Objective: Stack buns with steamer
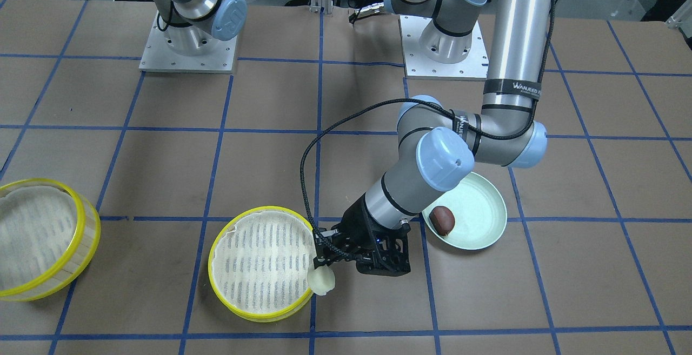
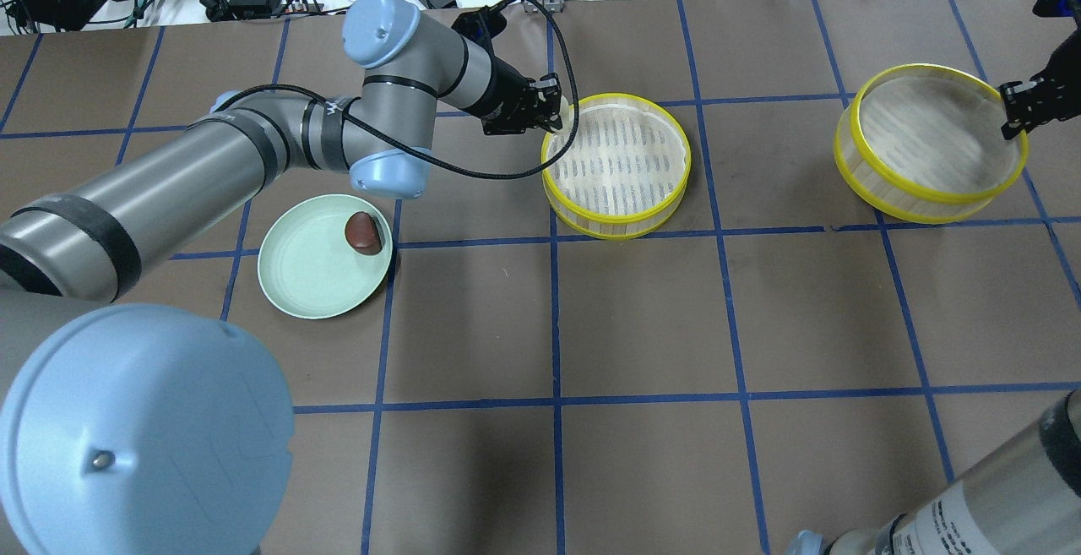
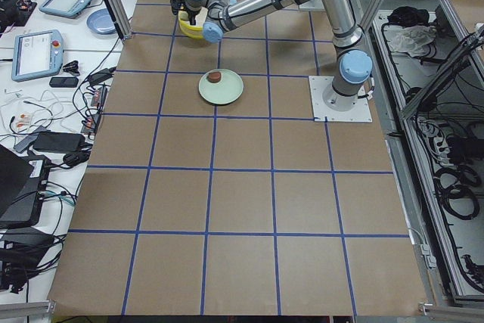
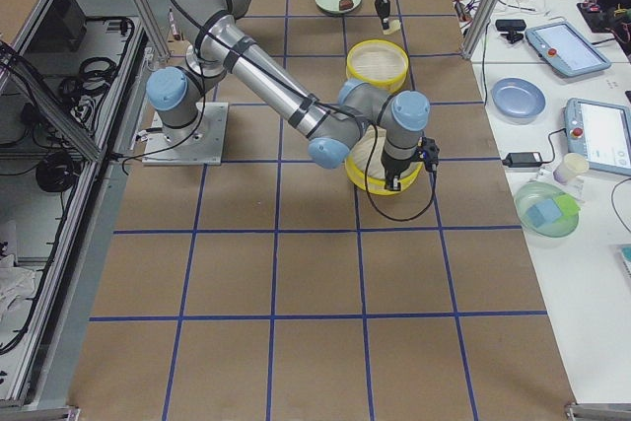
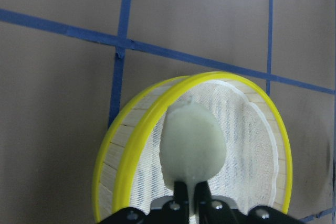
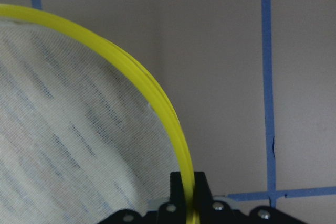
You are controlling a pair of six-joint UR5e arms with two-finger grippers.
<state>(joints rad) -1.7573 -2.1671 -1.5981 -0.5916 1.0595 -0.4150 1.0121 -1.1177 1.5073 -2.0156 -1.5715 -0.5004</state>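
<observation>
The white bun (image 5: 191, 145) is gripped by the left pincer (image 5: 191, 195) — the deep steamer tier (image 2: 929, 204) is pinched at its rim by the right pincer (image 6: 189, 192).

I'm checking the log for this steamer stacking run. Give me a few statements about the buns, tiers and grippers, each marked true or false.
1. The left gripper holds the white bun. True.
2. The brown bun lies in the shallow tier. False: it lies on the green plate, and the shallow tier's liner is bare.
3. The right gripper is closed on the yellow rim of the deeper tier. True.
4. The two tiers are stacked one on the other. False: they stand apart on the table, each on its own.
</observation>
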